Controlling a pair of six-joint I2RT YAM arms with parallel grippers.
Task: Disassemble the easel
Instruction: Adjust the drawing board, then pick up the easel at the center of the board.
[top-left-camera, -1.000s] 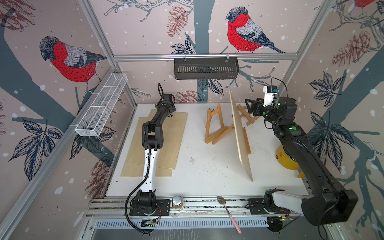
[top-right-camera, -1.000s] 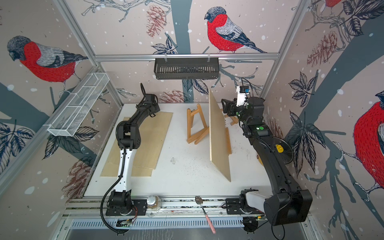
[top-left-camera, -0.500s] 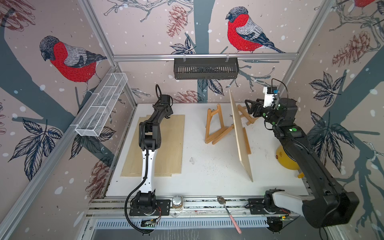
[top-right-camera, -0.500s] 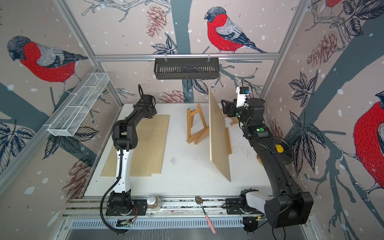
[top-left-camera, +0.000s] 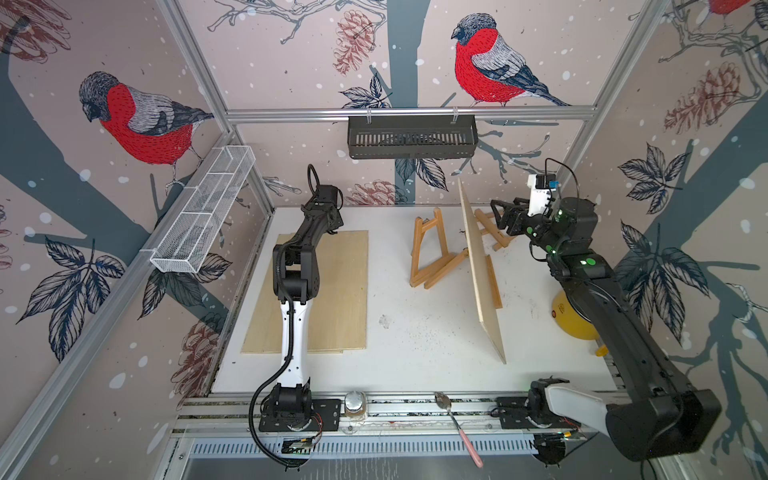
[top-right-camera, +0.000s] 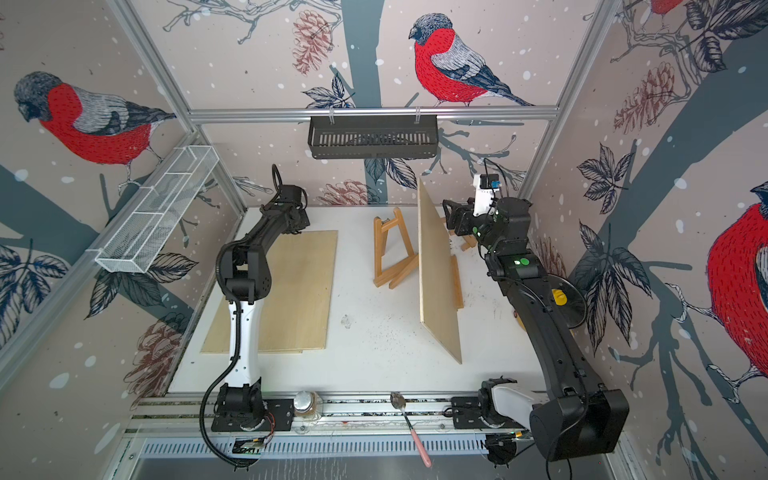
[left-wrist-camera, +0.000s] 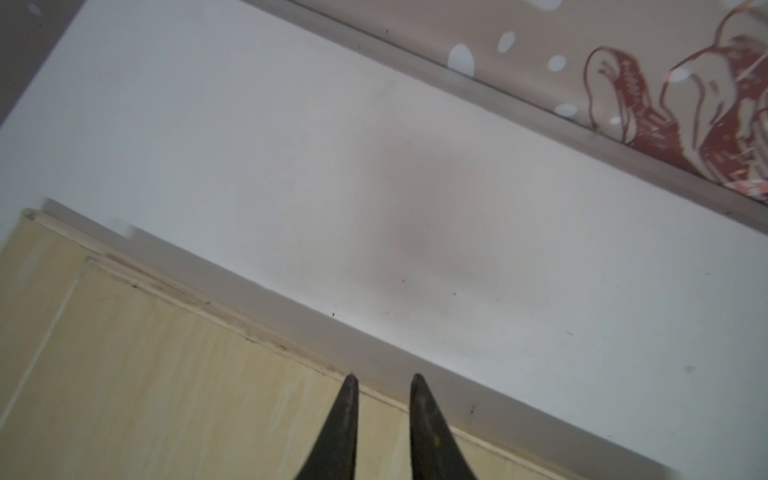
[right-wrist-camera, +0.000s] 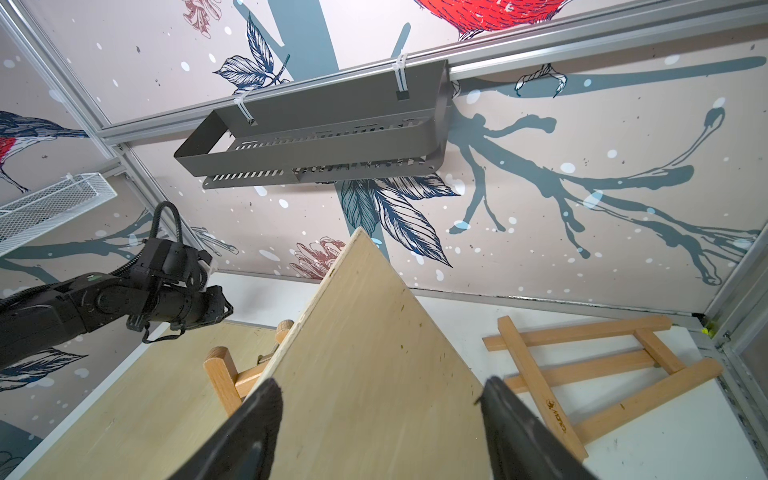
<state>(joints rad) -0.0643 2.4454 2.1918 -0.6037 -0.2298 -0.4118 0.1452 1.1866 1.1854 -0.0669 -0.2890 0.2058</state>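
The easel (top-left-camera: 428, 249) sits right of the bench's (top-left-camera: 415, 365) centre, its upright board (top-left-camera: 482, 266) running front-to-back just left of the nearer right gripper (top-left-camera: 498, 206), whose jaws are spread wide and empty, while the left gripper (left-wrist-camera: 382, 376), barely parted, holds nothing at the far-left corner.

Centre front: bare bench (top-left-camera: 415, 332) lies open between the flat boards (top-left-camera: 340, 291) and the standing board (top-left-camera: 482, 270).
Divider: the standing board, tilted on its long edge, runs front to back; a hand could cross only over its top or round its front corner.
Back centre: an easel (top-left-camera: 428, 249) touches the board's left face, closing that gap.
Back right: a flat easel (right-wrist-camera: 582, 365) fills the corner; the right hand (right-wrist-camera: 382, 384), jaws wide, hangs near the board.
Left: the left hand (left-wrist-camera: 384, 376) hovers over the flat boards' back edge; bare bench beyond, up to the wall.
Overhead: black basket (top-left-camera: 411, 137) and wire basket (top-left-camera: 203, 216), well above the bench.
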